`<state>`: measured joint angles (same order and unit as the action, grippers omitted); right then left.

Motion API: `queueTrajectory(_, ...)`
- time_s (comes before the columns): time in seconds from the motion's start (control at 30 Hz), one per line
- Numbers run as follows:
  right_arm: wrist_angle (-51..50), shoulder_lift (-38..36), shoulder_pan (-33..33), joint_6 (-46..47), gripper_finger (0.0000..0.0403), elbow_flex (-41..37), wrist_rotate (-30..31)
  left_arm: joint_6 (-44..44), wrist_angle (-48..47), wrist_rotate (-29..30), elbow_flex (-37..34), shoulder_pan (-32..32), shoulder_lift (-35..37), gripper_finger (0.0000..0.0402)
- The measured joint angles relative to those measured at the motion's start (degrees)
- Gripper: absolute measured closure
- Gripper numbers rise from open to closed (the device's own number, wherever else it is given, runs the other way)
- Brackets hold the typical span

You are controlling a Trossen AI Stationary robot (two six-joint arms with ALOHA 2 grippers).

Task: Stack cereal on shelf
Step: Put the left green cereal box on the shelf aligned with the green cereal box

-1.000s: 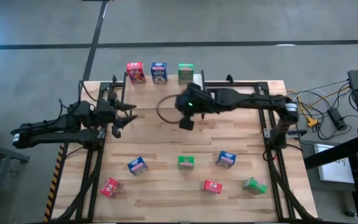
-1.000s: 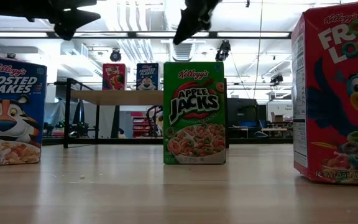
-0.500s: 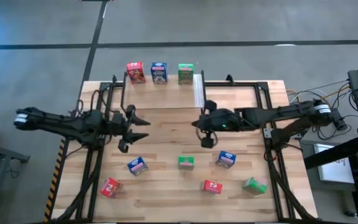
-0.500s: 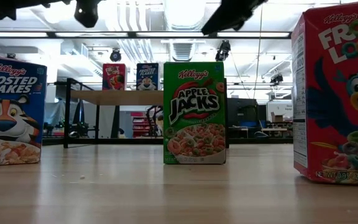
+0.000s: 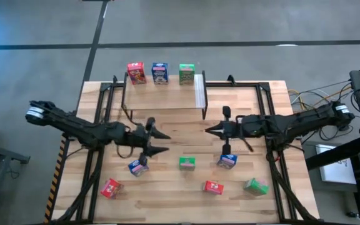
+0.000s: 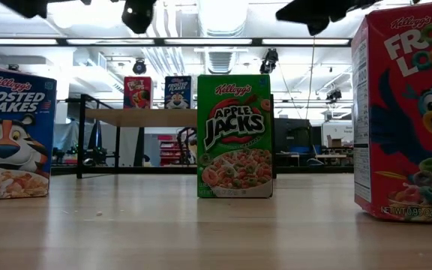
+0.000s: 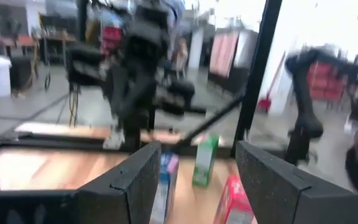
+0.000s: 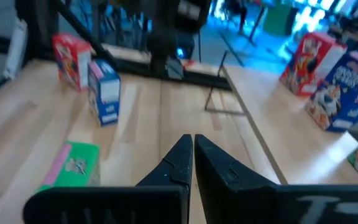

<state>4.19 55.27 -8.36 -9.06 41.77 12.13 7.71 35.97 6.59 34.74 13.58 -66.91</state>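
The left gripper (image 5: 157, 142), fingers spread, reaches toward 3 o'clock above a blue box (image 5: 137, 167). The right gripper (image 5: 209, 130), fingers pressed together, points toward 9 o'clock over the surface (image 5: 167, 194). Three cereal boxes (image 5: 159, 73) stand upright in a row on the shelf (image 5: 199, 94) at 12 o'clock; six lie scattered near 6 o'clock.

Boxes read Frosted Flakes (image 6: 10, 131), Apple Jacks (image 6: 235, 135), Froot Loops (image 6: 407, 112).

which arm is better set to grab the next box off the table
Probably the left. The left gripper is open and sits right by a blue box. The right gripper is shut; it is near another blue box but would need to open first. Three boxes are already on the shelf.
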Motion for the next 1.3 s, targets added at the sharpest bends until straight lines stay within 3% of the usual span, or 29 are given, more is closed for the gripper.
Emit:
queueTrajectory(0.3,5.8,-3.7,0.0,0.0,0.0394,-4.4,-0.6,-4.4,-26.4,2.0,14.9,2.0,-13.1,0.0208)
queueTrajectory(0.43,6.1,-3.6,0.0,0.0,0.0394,-4.6,-0.6,-4.6,-33.4,2.0,20.1,2.7,-19.0,0.0208)
queueTrajectory(0.6,6.6,-3.2,0.0,0.3,0.0394,-4.6,-0.6,-4.7,-33.8,1.9,22.6,3.0,-22.9,0.0203)
queueTrajectory(0.93,6.8,-2.7,0.0,0.1,0.0394,-4.6,-0.6,-4.3,-33.5,4.0,22.6,3.1,-26.5,0.0156)
queueTrajectory(1.3,6.7,-2.7,0.0,0.1,0.0394,-4.6,-0.6,-4.1,-32.5,4.0,22.5,3.1,-30.6,0.0169)
